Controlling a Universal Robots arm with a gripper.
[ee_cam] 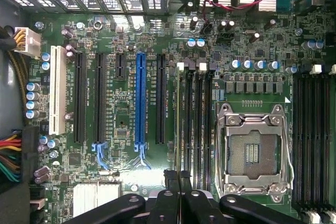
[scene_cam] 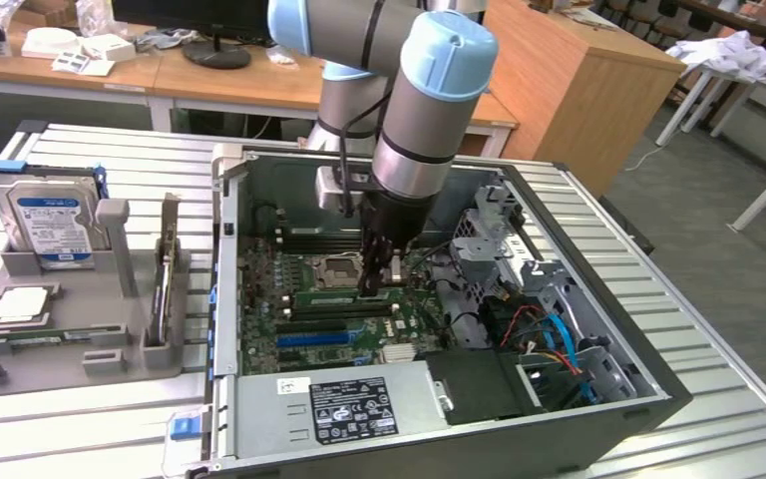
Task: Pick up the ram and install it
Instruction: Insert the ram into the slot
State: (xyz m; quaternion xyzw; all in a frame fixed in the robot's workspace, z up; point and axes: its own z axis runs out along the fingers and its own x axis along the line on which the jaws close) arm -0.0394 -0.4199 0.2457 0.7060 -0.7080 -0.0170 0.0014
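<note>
The ram (scene_cam: 334, 295) is a thin green stick standing on edge in a memory slot of the motherboard (scene_cam: 296, 344), inside the open computer case (scene_cam: 622, 399). My gripper (scene_cam: 380, 283) reaches down into the case with its fingers shut, the tips at the ram's upper edge near its end on the exterior view's right. In the wrist view the ram (ee_cam: 178, 119) shows edge-on as a thin strip running away from the shut gripper (ee_cam: 179, 174) toward a white slot clip (ee_cam: 180, 66). Whether the tips pinch the stick or just rest on it is unclear.
Black memory slots (ee_cam: 198, 129) lie beside the ram, then the CPU socket (ee_cam: 254, 150) and more slots (ee_cam: 310, 129). A blue expansion slot (ee_cam: 140, 98) lies on the other side. Outside the case, a grey fixture (scene_cam: 51, 344) holds a hard drive (scene_cam: 51, 220). Cables (scene_cam: 543, 329) crowd the case's right.
</note>
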